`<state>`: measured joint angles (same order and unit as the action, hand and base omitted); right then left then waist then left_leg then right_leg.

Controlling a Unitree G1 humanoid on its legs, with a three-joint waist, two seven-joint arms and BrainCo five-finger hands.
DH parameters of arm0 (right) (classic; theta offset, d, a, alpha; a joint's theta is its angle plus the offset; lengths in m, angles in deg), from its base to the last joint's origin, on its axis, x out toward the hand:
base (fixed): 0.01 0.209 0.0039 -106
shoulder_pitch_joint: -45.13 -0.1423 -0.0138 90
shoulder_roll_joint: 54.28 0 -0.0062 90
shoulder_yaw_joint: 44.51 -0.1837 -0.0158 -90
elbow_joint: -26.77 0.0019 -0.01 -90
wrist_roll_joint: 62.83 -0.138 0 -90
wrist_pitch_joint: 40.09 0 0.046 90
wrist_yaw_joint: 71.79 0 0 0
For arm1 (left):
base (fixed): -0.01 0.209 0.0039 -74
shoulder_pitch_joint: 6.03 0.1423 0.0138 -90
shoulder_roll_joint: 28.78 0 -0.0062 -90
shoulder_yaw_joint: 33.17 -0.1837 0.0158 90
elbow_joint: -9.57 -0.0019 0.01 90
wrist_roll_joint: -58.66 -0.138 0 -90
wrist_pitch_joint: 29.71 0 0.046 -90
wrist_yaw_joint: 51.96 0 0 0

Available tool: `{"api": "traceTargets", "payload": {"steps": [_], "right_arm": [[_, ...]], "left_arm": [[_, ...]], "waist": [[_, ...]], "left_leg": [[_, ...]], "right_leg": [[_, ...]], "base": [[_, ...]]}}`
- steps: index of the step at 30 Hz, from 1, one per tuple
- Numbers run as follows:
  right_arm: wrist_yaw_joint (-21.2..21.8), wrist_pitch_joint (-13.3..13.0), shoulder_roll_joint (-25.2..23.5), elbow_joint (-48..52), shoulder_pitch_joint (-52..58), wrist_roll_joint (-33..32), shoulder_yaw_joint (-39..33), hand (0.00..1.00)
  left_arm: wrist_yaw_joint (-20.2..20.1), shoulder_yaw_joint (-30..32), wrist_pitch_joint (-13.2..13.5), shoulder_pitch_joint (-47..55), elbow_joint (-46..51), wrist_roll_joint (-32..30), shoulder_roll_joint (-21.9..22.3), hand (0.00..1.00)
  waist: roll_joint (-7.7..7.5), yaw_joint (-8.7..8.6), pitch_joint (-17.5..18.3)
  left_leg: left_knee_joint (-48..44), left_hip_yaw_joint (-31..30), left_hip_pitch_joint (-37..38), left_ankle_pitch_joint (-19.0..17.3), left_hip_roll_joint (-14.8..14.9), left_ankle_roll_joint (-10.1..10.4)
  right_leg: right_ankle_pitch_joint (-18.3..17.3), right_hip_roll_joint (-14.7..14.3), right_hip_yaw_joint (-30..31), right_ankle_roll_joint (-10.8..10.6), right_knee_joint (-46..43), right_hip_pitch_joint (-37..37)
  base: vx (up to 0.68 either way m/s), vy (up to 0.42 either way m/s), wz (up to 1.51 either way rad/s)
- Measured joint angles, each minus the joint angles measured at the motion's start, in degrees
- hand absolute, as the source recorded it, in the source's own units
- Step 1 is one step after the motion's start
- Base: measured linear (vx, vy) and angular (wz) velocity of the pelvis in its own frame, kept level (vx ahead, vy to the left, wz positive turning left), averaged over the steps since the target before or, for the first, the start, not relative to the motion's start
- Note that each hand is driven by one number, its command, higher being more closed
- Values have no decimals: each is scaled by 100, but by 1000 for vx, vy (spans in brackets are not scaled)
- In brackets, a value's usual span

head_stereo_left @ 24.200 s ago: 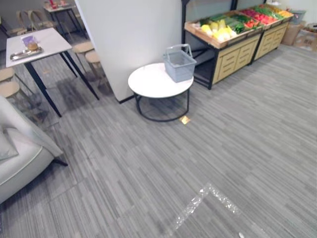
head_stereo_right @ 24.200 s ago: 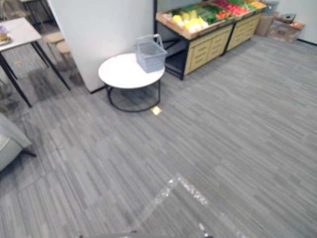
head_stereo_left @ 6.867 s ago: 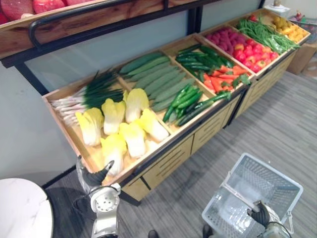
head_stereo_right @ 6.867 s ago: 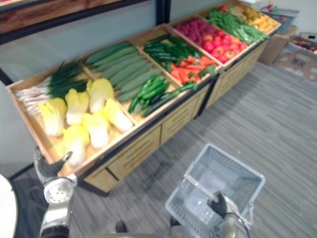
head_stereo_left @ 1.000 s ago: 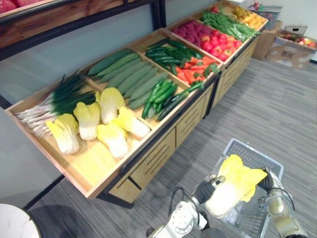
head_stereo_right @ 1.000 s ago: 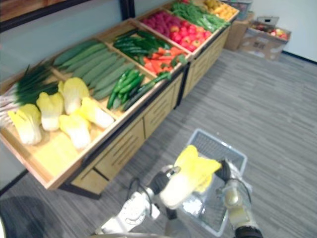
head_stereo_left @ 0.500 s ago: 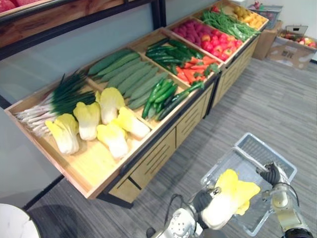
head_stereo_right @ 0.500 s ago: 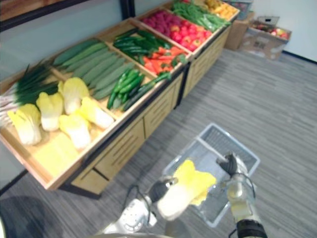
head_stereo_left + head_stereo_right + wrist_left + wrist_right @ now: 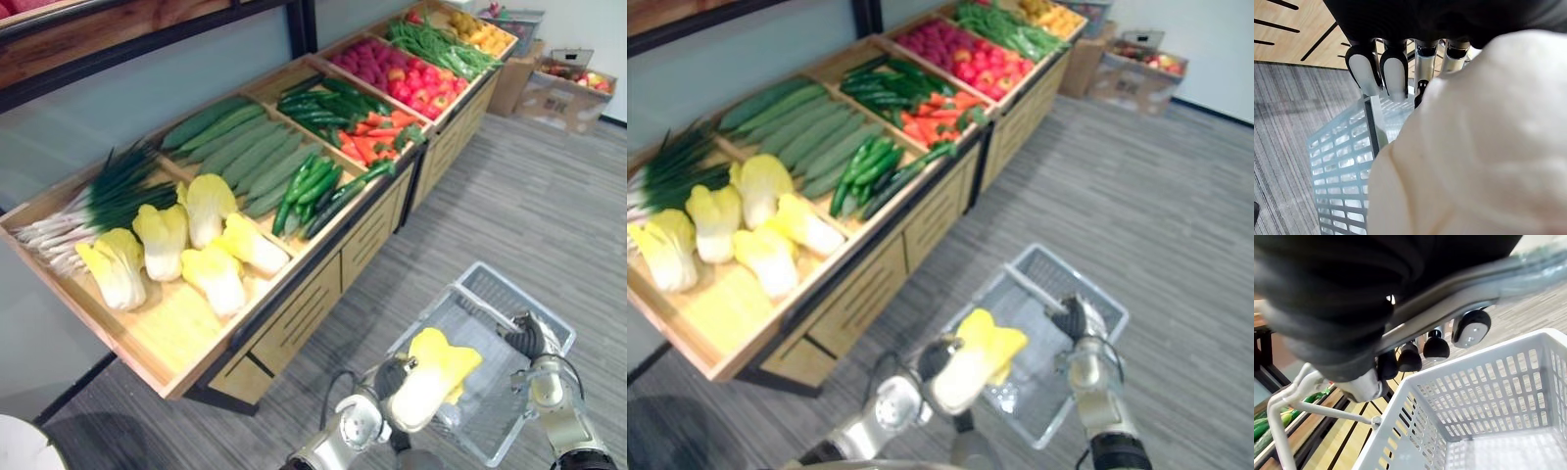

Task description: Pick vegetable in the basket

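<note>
Since about seven seconds back, left hand [image 9: 384, 380] has come off the stand's corner, where it was empty, and now carries a napa cabbage [image 9: 431, 372]. Bin count is down from six heads to five.

Left hand: fingers [image 9: 1393, 73] and thumb wrapped round the pale stem end, yellow leaf end pointing away from the wrist. The head is held tilted in the air, over the near rim of the grey plastic basket [image 9: 1479, 396], not yet inside. The wrist view shows the mesh wall just past the stem. Cannot tell whether they touch.

Right hand [image 9: 1080, 319]: fingers curled round the basket's handle bar [image 9: 1459, 289] and carrying the basket clear of the grey striped floor [image 9: 529, 196], tipped with its mouth towards the cabbage.

Beyond the hands is a wooden produce stand [image 9: 323, 294] with drawers below. Compartments run from the near end: remaining cabbages [image 9: 162, 240] beside scallions [image 9: 108, 191], then cucumbers [image 9: 245, 152] with long green peppers [image 9: 309, 186], then carrots [image 9: 377, 147], then red fruit [image 9: 392, 78]. Cardboard boxes [image 9: 573, 83] stand on the floor at the stand's far end.
</note>
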<state>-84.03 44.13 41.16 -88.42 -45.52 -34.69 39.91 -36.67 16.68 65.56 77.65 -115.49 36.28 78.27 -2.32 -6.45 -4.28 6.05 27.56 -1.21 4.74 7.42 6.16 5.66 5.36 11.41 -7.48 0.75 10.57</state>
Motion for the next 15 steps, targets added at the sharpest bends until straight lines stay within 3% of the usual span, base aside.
{"api": "traceTargets", "payload": {"steps": [8, 9, 15], "right_arm": [[37, -9, -1, -1, 53, -130, 299, 100], [37, -9, -1, -1, 56, -131, 335, 100], [37, -10, -36, -2, 53, -136, 416, 100]], "left_arm": [[63, -72, -74, -353, -416, -153, 0, 100], [63, -77, -84, -367, -416, -153, 0, 0], [51, -431, -83, -499, -434, -155, -1, 0]], "waist": [[-66, -133, 2], [-75, -136, 2], [-101, -135, 4]], "left_leg": [[1, 25, 3, -11, 4, 6], [1, 26, 3, -11, 7, 6], [1, 27, 4, -11, 7, 6]], "right_leg": [[-2, -13, 28, 3, -1, 14], [-6, -17, 30, 9, -2, 14], [-19, -18, 30, 31, -4, 15]], "base": [[21, -7, -2], [0, 0, 0], [11, -4, 0]]}}
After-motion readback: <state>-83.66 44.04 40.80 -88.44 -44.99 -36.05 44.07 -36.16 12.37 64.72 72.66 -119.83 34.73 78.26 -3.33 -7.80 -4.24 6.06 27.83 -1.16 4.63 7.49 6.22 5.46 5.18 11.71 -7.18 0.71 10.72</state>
